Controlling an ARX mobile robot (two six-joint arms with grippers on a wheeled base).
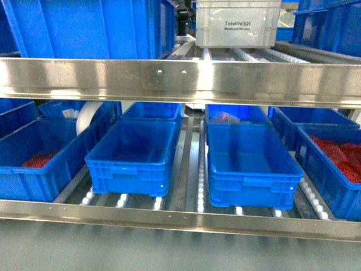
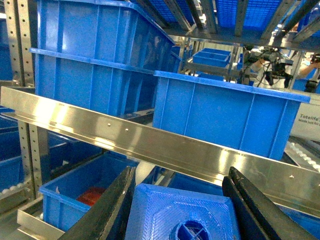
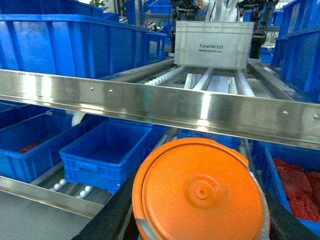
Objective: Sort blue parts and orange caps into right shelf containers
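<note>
In the left wrist view my left gripper [image 2: 181, 186] is shut on a blue part [image 2: 182, 217], a flat square printed piece with a round hub, held between both black fingers. My right gripper [image 3: 200, 194] is shut on an orange cap [image 3: 170, 175], whose round flat top faces the right wrist camera. Neither gripper shows in the head view. Ahead on the lower shelf stand the blue containers: two empty ones side by side, one left of centre [image 1: 130, 172] and one right of centre [image 1: 251, 182]. The left-of-centre container [image 3: 102, 167] also appears beyond the cap.
A steel shelf rail [image 1: 180, 79] crosses above the crates, with a lower rail [image 1: 169, 217] in front. Crates with red contents sit far left [image 1: 22, 180] and far right [image 1: 333, 186]. A grey Totelife box [image 1: 237, 25] and big blue crates [image 1: 84, 25] occupy the upper shelf.
</note>
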